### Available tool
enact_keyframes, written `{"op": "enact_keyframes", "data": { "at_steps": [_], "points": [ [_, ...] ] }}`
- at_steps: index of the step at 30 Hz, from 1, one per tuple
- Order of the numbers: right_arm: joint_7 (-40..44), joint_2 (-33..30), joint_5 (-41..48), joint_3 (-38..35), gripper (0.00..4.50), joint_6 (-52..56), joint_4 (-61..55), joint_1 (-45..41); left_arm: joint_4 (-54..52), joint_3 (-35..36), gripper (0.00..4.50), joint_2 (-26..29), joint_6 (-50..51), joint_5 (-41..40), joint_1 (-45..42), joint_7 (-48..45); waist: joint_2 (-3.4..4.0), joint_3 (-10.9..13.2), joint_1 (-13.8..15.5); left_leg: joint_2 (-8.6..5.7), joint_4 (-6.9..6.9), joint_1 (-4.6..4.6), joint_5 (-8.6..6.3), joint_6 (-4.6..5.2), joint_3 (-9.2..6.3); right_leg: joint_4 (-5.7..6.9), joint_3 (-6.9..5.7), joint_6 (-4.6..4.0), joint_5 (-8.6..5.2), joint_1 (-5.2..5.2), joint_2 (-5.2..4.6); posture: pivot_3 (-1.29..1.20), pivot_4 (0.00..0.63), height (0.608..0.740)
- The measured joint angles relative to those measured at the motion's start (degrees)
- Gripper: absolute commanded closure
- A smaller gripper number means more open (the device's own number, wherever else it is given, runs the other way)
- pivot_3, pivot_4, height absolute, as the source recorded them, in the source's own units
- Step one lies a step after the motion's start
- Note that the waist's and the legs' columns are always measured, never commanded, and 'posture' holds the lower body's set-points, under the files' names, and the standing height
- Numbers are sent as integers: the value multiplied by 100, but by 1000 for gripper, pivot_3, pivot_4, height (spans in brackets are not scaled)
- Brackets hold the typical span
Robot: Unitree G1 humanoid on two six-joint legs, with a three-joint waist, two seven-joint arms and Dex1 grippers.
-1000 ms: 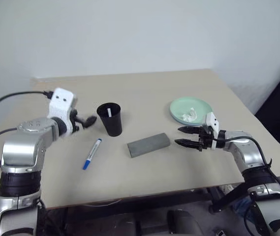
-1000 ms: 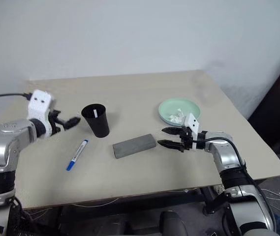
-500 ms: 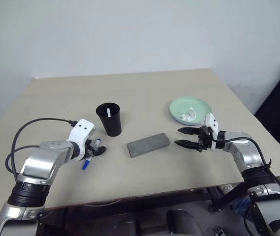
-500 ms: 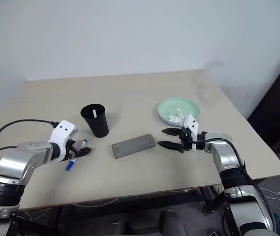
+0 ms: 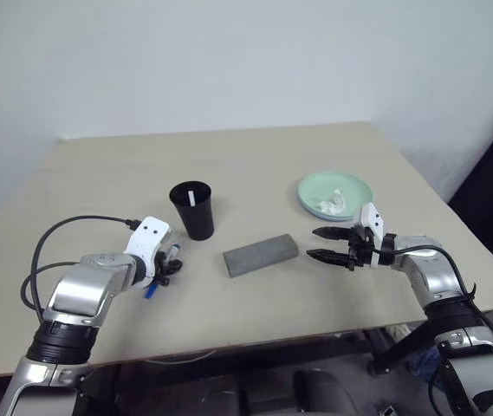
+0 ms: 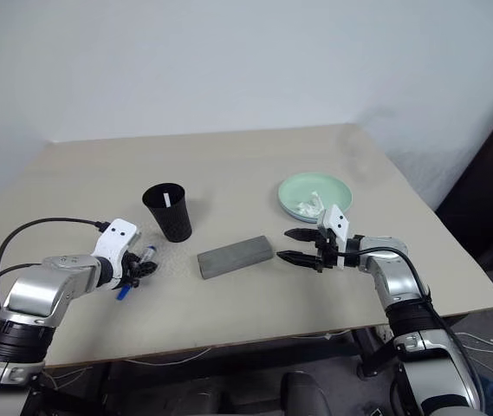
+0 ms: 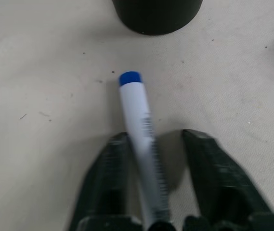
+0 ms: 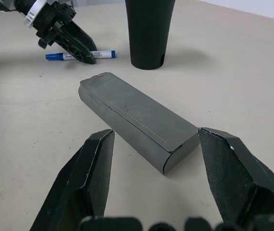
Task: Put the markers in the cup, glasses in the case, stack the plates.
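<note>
Marker (image 7: pixel 141 130) near end hidden between the left fingers (image 7: pixel 109 183)

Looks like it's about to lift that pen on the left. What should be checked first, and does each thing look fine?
1. Marker lies between the left end effector's fingers: ok.
2. Fingers clamped on the marker: not yet; a gap shows on one side.
3. Cup upright, mouth free, one marker already inside: ok.
4. Path from the marker to the cup free of other things: ok.
5. Right end effector open and apart from the left arm, beside the closed case: ok.
6. Plates far off the left arm's route: ok.
</note>
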Motion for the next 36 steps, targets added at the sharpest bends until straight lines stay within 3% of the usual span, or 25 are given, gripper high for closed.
{"op": "enact_keyframes", "data": {
  "at_steps": [3,10,17,23,30,36],
  "points": [
    [0,0,-1,0,1481,-5,17,-9,15,2,4363,0,-30,6,14,13,0,0,-6,0,0,3,0,0,0,0,0,0,0,0,0,0,0,733],
    [0,0,-32,-2,1481,-16,31,-28,-21,-11,4363,122,-326,20,115,-144,0,0,-6,1,-1,1,0,0,1,2,0,0,0,-3,1,0,0,733],
    [2,29,-105,-8,1481,-53,92,-114,-966,-122,4363,291,-1380,-161,452,-1104,0,0,9,-2,-4,-16,-4,-2,2,-10,0,-1,0,-15,-4,0,0,733],
    [2,50,-114,-13,1481,-104,221,-221,-1443,-171,4363,-215,-2587,-417,294,-1549,0,0,11,-5,-2,-15,-2,0,-1,-11,0,-1,0,-6,0,0,0,733],
    [-4,62,-119,-16,1481,-128,285,-228,-44,262,4363,-1511,-3768,-185,-1146,-410,-3,0,12,-11,17,1,12,11,-7,-9,3,0,0,30,0,0,0,733],
    [-28,63,-120,-19,1481,-153,288,-228,1486,494,4363,-1819,-5301,506,-2048,473,-3,-1,-3,-10,11,12,14,18,-8,-8,2,0,0,35,2,0,0,733]
  ]
}}
